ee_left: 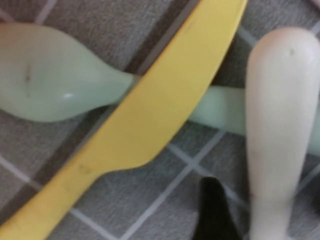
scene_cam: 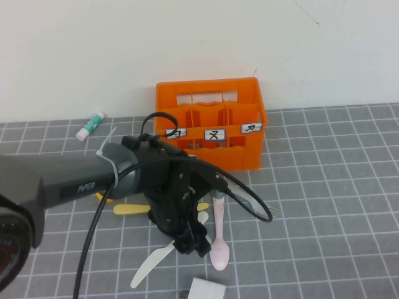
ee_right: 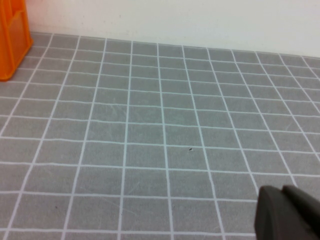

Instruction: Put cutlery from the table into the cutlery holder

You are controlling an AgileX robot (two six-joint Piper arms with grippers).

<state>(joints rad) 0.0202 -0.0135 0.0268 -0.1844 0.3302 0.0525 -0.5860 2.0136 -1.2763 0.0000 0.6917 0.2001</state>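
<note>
Holding nothing visible, orange crate (scene_cam: 212,124); left tool (scene_cam: 190,243) open over cutlery.

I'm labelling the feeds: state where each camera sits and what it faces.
High: raised on the robot's side, looking down at the table, orange crate and the left gripper, open over the cutlery.
Left wrist: close above yellow knife, green spoon, white knife; gripper tip shows.
Right wrist: raised, facing bare table; the shut right gripper shows.
Shared: yellow knife; crate.

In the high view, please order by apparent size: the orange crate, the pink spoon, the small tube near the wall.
1. Orange crate, clearly the largest.
2. Pink spoon.
3. Small tube, the smallest, though it lies farther from the camera.
</note>
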